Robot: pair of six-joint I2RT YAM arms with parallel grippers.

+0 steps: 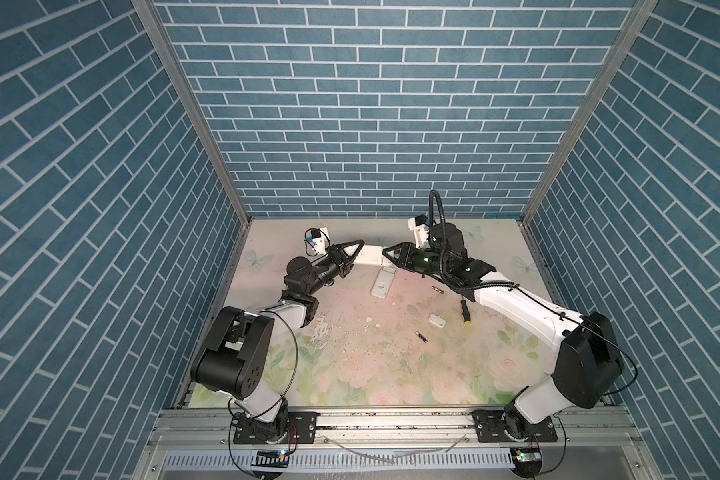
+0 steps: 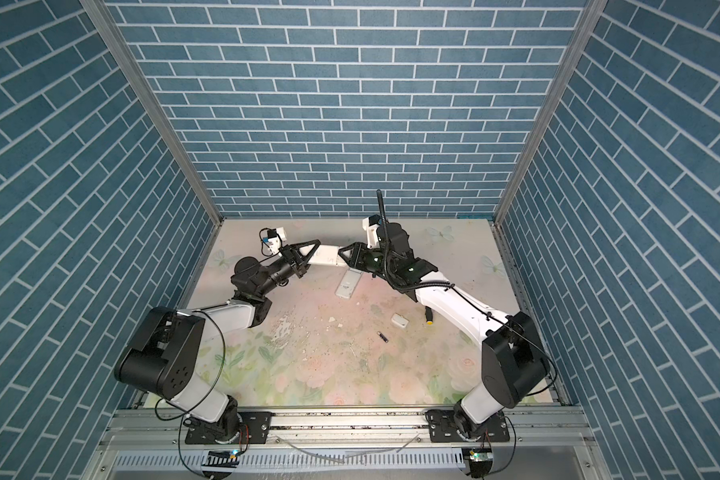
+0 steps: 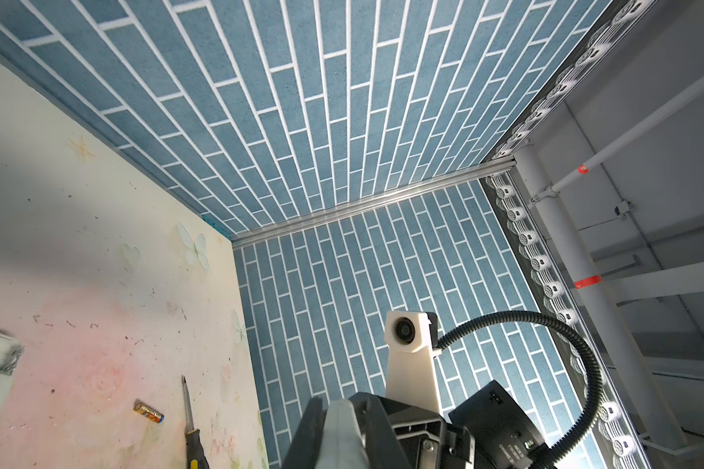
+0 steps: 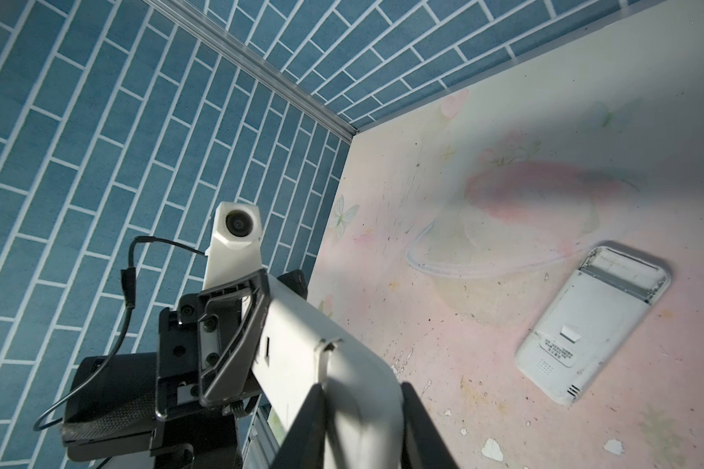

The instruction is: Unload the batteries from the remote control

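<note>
Currently, two batteries are lying loose on the floral table in front of you. The copper-brown battery is resting close beside the right arm's dark forearm, near the tip of the black-and-yellow screwdriver. The black battery is lying nearer the front, apart from the copper-brown one, and the small white cover plate is sitting between the two.

Further back, your left claw is holding a raised remote, carrying it off the table. Your left gripper is clamping one end of it. Your right gripper is partly open around the opposite end, and in the right wrist view its dark fingers are on either side of the remote. You cannot tell from these views whether that remote is holding any cells.

Just in front of the raised one, a second remote is lying flat on the table with its back facing up. The right wrist view is showing its battery bay uncovered at one end.
</note>
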